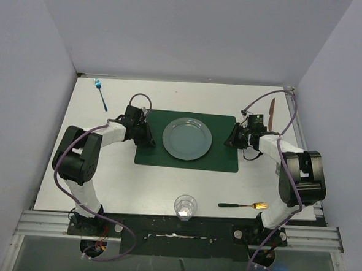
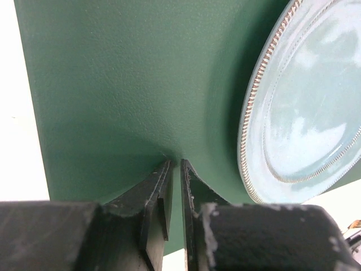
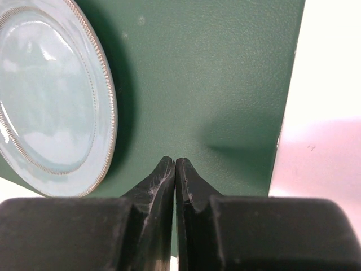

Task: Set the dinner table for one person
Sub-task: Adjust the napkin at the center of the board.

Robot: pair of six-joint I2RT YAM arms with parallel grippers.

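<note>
The white dinner table carries a dark green placemat with a pale blue plate on it. My left gripper is at the mat's left edge; in the left wrist view its jaws are shut to a thin slit, with the tips down on the mat, beside the plate. My right gripper is at the mat's right edge; in the right wrist view its jaws are shut tight, with the tips just above the mat, to the right of the plate. Neither holds a loose object.
A blue spoon lies at the far left of the table. A copper-coloured knife lies at the far right. A fork with a gold head and dark handle lies near the front right. A clear glass stands at the front edge.
</note>
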